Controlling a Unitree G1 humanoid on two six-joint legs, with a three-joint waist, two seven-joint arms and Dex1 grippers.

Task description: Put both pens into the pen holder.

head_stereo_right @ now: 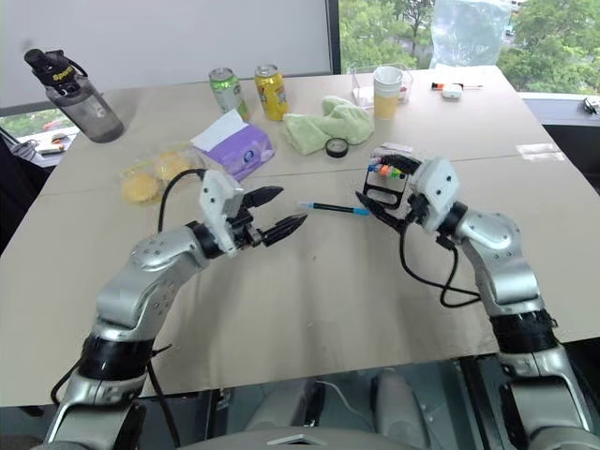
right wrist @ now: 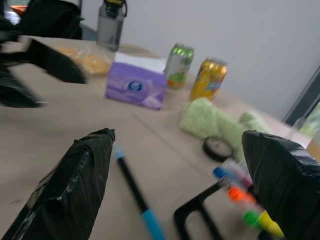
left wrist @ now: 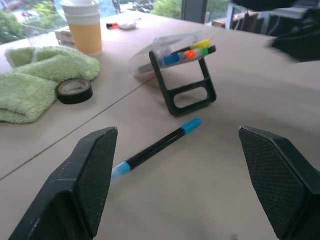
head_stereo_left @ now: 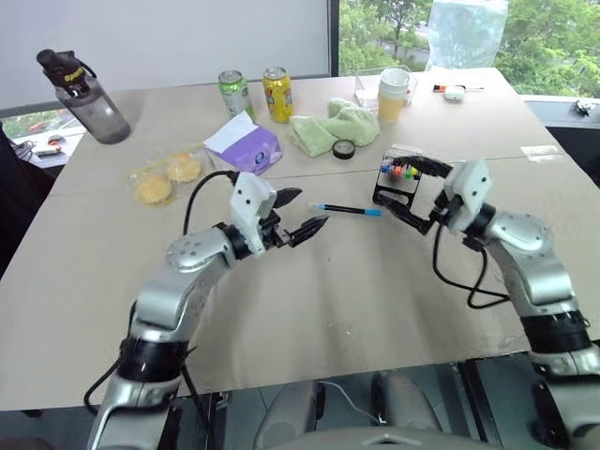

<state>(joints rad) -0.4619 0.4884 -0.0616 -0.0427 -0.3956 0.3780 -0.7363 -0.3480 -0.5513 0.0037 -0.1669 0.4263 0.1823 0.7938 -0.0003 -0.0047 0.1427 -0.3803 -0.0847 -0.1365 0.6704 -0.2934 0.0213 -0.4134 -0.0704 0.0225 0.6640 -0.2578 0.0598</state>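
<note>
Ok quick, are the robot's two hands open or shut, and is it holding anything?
Left gripper: open, holding nothing, near the black pen with light blue ends.
Right gripper: open, holding nothing, beside the small black pen holder.

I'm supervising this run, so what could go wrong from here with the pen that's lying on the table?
The open left hand may nudge the blue-ended pen so it rolls instead of being gripped. The pen holder stands just beyond the pen, with the open right hand beside it; either hand could tip it.

An office or meeting room — a big table (head_stereo_left: pixel 281 309), a whiteboard wall (head_stereo_left: pixel 187 37), a window (head_stereo_left: pixel 394 28).
</note>
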